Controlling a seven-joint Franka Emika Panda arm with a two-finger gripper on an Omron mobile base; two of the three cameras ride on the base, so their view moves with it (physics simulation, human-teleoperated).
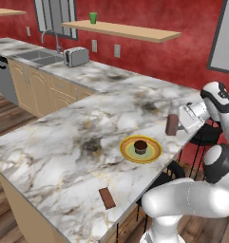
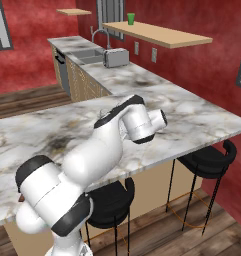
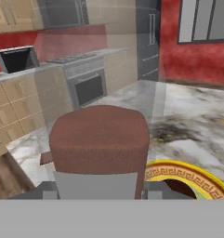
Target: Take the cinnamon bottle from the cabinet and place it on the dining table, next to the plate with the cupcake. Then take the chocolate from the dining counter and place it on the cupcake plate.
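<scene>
The cinnamon bottle [image 1: 172, 124] stands upright over the right end of the dining table [image 1: 63, 142], its brown body close to the marble; I cannot tell if it touches. My gripper [image 1: 178, 124] is shut on it from the right. To its lower left lies the yellow plate [image 1: 154, 153] with the dark cupcake [image 1: 140, 146] in its middle. The chocolate [image 1: 107, 198] lies flat near the table's front edge. In the hand view the cinnamon bottle [image 3: 99, 144] looms between the fingers, with the plate [image 3: 192, 176] just right of it.
Black bar stools [image 2: 212, 155] stand under the table's right end. Behind runs a kitchen counter with a sink [image 1: 37, 57] and a toaster [image 1: 76, 56]. A green cup [image 1: 93, 18] sits on the wall shelf. My own arm [image 2: 107, 145] blocks much of the right base view.
</scene>
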